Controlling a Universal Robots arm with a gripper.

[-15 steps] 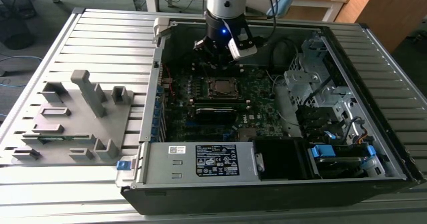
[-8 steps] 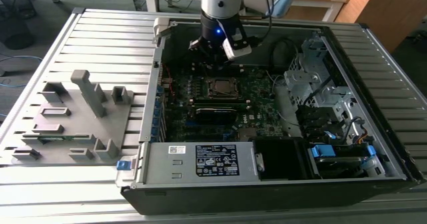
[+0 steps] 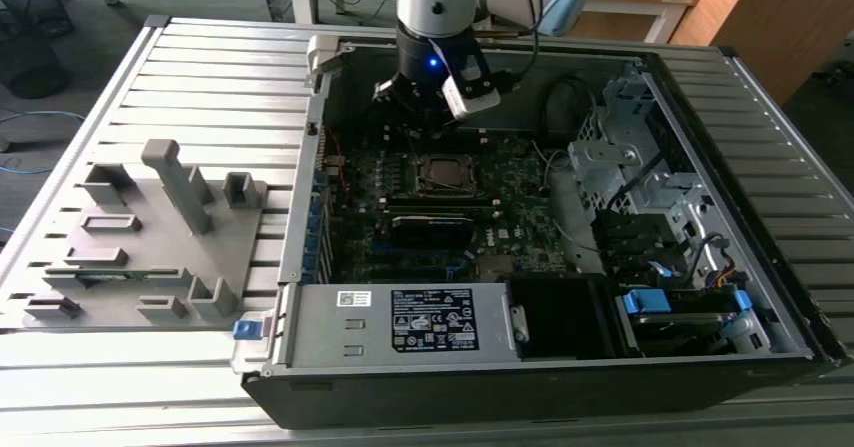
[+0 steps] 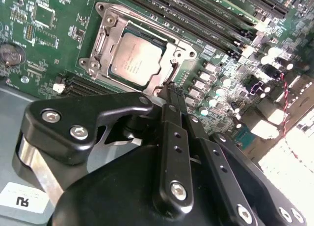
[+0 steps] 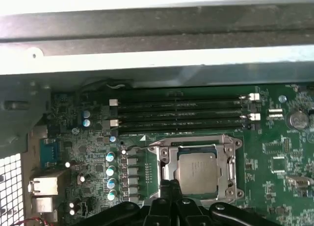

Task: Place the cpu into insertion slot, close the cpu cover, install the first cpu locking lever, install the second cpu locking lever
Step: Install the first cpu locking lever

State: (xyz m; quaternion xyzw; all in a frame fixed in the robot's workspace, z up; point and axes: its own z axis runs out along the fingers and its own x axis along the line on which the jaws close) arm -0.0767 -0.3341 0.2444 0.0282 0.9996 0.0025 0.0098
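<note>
Lever stage, judging by the board. Finding the cpu [image 4: 136, 57] lying flat in the insertion slot [image 3: 445, 175], with the cpu cover [image 5: 229, 162] folded down around it and framing the grey top through its window. Reading the claw [image 4: 169, 88] as clenched, fingers [image 4: 172, 113] pressed together, tip down at the socket's edge on the side away from the memory slots [image 5: 181, 111]; not managing to tell whether pinching a thin lever or nothing at all. Doing this step well probably meaning: keeping the tip on the lever alone, sweeping it down and under its hook in one smooth arc, pushing no harder than the spring asks, staying off the capacitors [image 5: 112, 177] just beside the socket. Noting print too: faint etching on the chip's lid, a white label on the power supply box [image 3: 430, 319], a small white sticker [image 4: 22, 200] on grey metal beside the board — leaving all of it unread.
</note>
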